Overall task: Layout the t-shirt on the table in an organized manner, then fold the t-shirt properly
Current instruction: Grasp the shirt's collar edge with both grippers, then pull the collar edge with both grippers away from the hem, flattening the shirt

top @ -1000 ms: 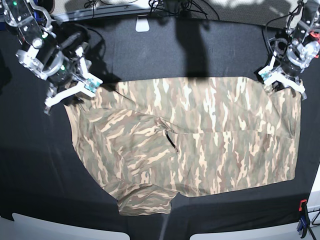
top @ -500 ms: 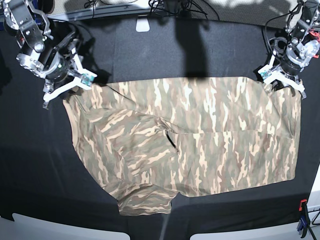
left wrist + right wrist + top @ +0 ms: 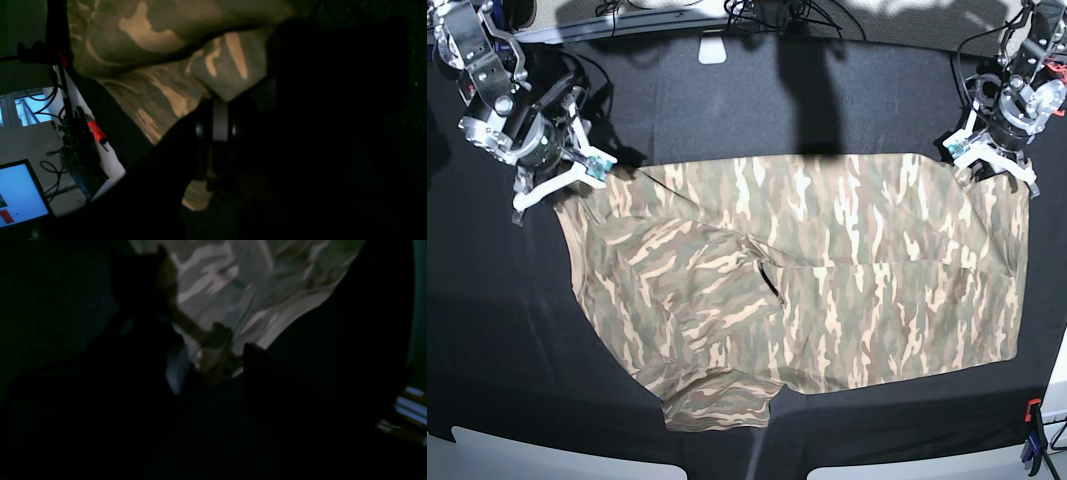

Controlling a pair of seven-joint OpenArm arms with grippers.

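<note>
Black cloth covers the wide table point(image 3: 507, 330), and nearest us a red-and-blue clamp point(image 3: 1031, 440) bites its front edge. Across the middle lies the soft camouflage t-shirt point(image 3: 827, 290) in tan, olive and cream, spread mostly flat, one sleeve bunched toward the front. Farther back, the right gripper point(image 3: 559, 180) sits at the shirt's far corner, fingers spread. The left gripper point(image 3: 989, 158) meets the opposite corner; its wrist view is murky, yet it seems clamped on fabric.
</note>
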